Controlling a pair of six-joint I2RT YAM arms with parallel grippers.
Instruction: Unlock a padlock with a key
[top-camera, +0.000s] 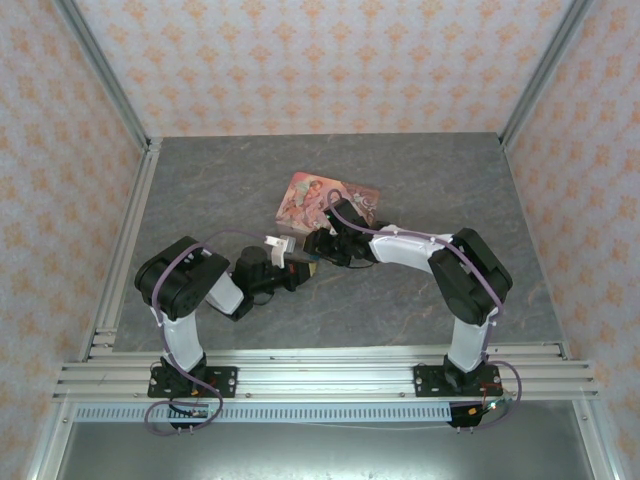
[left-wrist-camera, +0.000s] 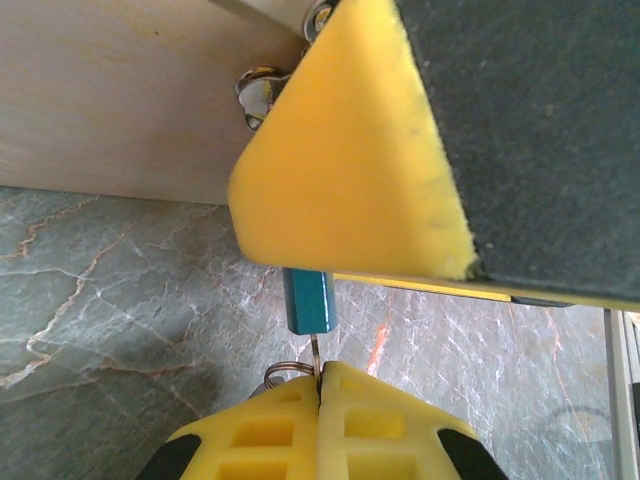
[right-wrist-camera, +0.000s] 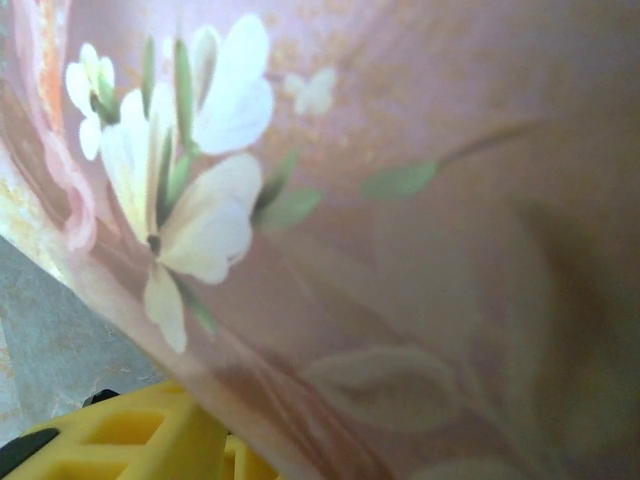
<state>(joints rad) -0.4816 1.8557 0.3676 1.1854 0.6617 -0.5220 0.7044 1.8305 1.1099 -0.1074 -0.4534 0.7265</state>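
Observation:
The teal-blue padlock (left-wrist-camera: 308, 300) hangs just below a big yellow finger (left-wrist-camera: 340, 160) of my right gripper, its shackle hidden behind that finger. The thin key (left-wrist-camera: 316, 352) points up into the padlock's underside. My left gripper (left-wrist-camera: 322, 380) is shut on the key's head, and a small wire ring (left-wrist-camera: 283, 371) sticks out beside it. From above, my left gripper (top-camera: 298, 266) and right gripper (top-camera: 322, 243) meet tip to tip at the near edge of the pink tin (top-camera: 325, 200). The right jaws are part open, not closed on anything.
The tin's pale side wall (left-wrist-camera: 120, 100) with a metal hasp (left-wrist-camera: 262, 88) stands right behind the padlock. Its flowered lid (right-wrist-camera: 380, 220) lies very close over one right finger (right-wrist-camera: 150, 440). Grey marble table (top-camera: 200, 190) surrounds the tin, walled on three sides.

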